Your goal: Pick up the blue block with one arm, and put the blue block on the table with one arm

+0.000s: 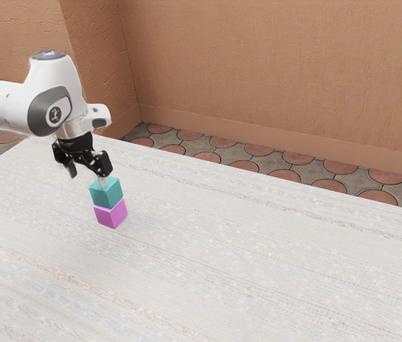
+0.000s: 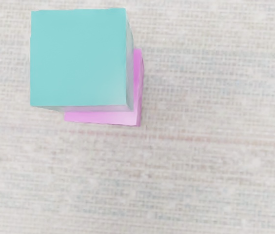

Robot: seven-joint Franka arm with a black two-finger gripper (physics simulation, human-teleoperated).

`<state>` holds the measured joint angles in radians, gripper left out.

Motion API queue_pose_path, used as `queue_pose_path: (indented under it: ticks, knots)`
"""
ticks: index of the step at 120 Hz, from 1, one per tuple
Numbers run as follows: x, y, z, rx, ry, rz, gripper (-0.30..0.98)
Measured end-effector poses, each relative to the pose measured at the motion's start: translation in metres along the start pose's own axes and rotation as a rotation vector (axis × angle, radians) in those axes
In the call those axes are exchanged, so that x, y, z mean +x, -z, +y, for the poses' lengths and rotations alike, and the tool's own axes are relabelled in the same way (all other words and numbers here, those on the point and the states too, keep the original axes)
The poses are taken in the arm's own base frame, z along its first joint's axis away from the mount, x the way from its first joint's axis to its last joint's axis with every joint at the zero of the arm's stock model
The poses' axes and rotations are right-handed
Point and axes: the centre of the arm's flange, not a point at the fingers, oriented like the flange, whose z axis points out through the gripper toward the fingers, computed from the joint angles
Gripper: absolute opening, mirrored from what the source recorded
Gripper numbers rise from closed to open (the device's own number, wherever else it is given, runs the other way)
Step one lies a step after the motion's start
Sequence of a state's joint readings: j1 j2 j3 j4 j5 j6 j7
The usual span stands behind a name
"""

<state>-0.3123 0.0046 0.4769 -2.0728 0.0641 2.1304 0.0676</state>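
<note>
In the exterior view my gripper (image 1: 88, 176) is open above the table, its two fingers standing apart. The blue block (image 1: 106, 193), teal in colour, rests on top of a pink block (image 1: 110, 214). One fingertip overlaps the blue block's upper edge there; whether it touches cannot be told. The other finger hangs to the exterior view's left of the stack. Seen from above in the wrist view, the blue block (image 2: 79, 57) covers most of the pink block (image 2: 108, 118). Nothing is held between the fingers.
A whitish, streaked table (image 1: 258, 263) carries the stack near its far-left part in the exterior view. Beyond its back edge lie a floor of round reddish tiles (image 1: 259, 150) and an orange-brown wall (image 1: 272, 71).
</note>
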Motion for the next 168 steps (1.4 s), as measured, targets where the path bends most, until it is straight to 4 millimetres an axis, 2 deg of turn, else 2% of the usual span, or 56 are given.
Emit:
queue_pose_path:
  ticks: [15, 25, 32, 50, 67, 76, 132, 168]
  knots:
    - [0.039, -0.011, -0.011, 0.000, -0.010, 0.036, 0.69]
    - [0.058, -0.025, -0.019, -0.026, -0.026, 0.031, 0.69]
    - [0.065, -0.032, -0.019, -0.055, -0.051, 0.027, 0.69]
    - [0.066, -0.037, -0.023, -0.084, -0.097, 0.023, 0.69]
    - [0.062, -0.056, -0.048, -0.092, -0.098, -0.004, 0.69]
    - [0.061, -0.061, -0.053, -0.093, -0.110, -0.012, 0.69]
    - [0.064, -0.080, -0.051, -0.100, -0.190, -0.036, 0.69]
    - [0.078, -0.083, -0.046, -0.111, -0.168, -0.024, 0.69]
